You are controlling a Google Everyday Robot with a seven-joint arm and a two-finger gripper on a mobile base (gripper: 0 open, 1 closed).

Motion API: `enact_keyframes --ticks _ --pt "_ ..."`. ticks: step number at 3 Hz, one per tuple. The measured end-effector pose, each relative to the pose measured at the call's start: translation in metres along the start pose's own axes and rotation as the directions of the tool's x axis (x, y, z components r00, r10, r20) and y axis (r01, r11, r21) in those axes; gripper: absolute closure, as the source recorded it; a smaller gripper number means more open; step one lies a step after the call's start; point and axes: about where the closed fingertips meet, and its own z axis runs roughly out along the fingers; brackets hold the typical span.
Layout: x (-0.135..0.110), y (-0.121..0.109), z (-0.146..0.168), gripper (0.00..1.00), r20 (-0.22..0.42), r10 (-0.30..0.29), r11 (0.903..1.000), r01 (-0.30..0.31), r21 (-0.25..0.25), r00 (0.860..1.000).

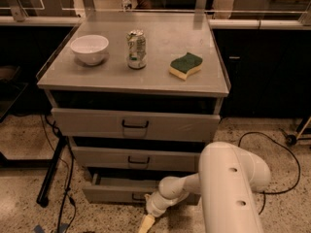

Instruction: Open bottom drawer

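Note:
The grey cabinet has three drawers. The bottom drawer (114, 192) is the lowest and narrowest; it stands pulled out a little, with a strip of its tray (116, 181) showing and a dark gap above it. Its small black handle (138, 197) is partly hidden by my arm. My gripper (146, 223) hangs at the end of the white arm (228, 188), just below and in front of that handle, near the floor at the frame's lower edge.
On the cabinet top (112, 74) stand a white bowl (89, 48), a drink can (136, 49) and a green-and-yellow sponge (186, 65). The top drawer (135, 124) and middle drawer (131, 158) sit above. Cables (65, 198) and a black bar (51, 171) lie on the floor at left.

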Motion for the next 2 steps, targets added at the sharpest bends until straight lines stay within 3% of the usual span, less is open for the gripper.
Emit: enact_keyframes --ticks 2 --pt "0.0 0.015 -0.007 0.0 -0.003 0.009 1.0 -0.009 -0.002 1.0"
